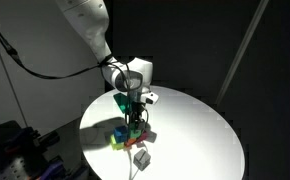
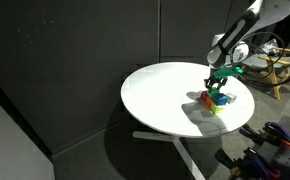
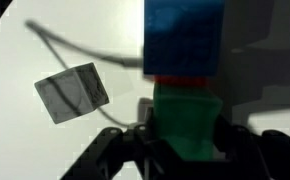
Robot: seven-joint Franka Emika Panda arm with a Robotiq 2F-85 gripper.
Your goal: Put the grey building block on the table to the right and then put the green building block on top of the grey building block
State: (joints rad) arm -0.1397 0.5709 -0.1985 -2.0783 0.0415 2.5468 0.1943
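My gripper (image 3: 188,152) is shut on the green building block (image 3: 188,120), which fills the space between the fingers. In both exterior views the gripper (image 1: 133,110) (image 2: 223,80) hangs just above a cluster of blocks, with green showing at its jaws (image 2: 226,72). The grey building block (image 3: 73,92) lies alone on the white table (image 3: 30,140), to the left of the held block in the wrist view. In an exterior view the grey block (image 1: 141,157) sits near the table's (image 1: 200,130) front edge, apart from the cluster.
Below the gripper a dark blue block (image 3: 185,35) rests next to a red block (image 3: 185,77). The cluster (image 1: 123,135) (image 2: 216,100) also holds a yellow-green block (image 1: 115,141). The thin grey shadow of a cable (image 3: 85,52) crosses the tabletop. Dark curtains surround the table.
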